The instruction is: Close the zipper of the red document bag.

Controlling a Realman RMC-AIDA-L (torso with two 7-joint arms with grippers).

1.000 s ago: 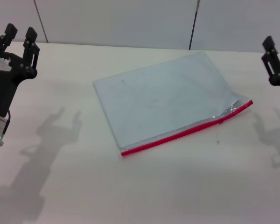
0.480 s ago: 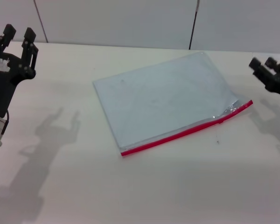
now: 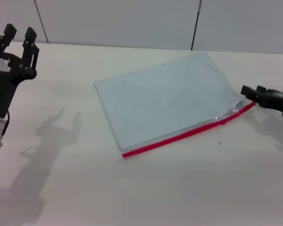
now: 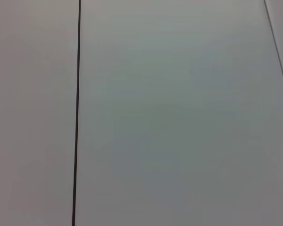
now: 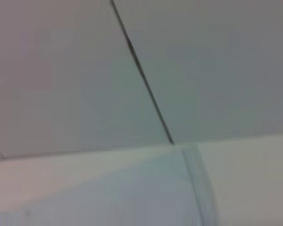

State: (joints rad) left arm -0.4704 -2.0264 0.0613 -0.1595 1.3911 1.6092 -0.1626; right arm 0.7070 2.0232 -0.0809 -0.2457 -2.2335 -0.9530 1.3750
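The pale counter [image 3: 146,188] carries only the red document bag [image 3: 165,101], which lies flat and skewed near its middle, the translucent blue-grey face up. The right wrist view catches one far corner of the bag against the wall, with no fingers in sight.

The left gripper [image 3: 19,35] stands upright over the counter's left edge, well apart from the bag, its fingers spread; it sits where it sat a second ago and looks parked. Its wrist camera shows only bare wall.

The right gripper [image 3: 251,92] is the one that has moved. A second ago it stood raised at the right edge of the head view; now it has tipped over and come down low, reaching level toward the bag's right corner. Its fingers appear slightly parted and hold nothing, though from this angle that is hard to be sure of.

The zipper [image 3: 188,133] runs as a thin red strip along the bag's near long edge. Near its right end the plastic puckers and glints, and the slider probably sits there, too small to make out. The right gripper's tips are just beside that end, so the approach seems nearly done; pinching the slider is likely next, and the zipper remains to be closed.
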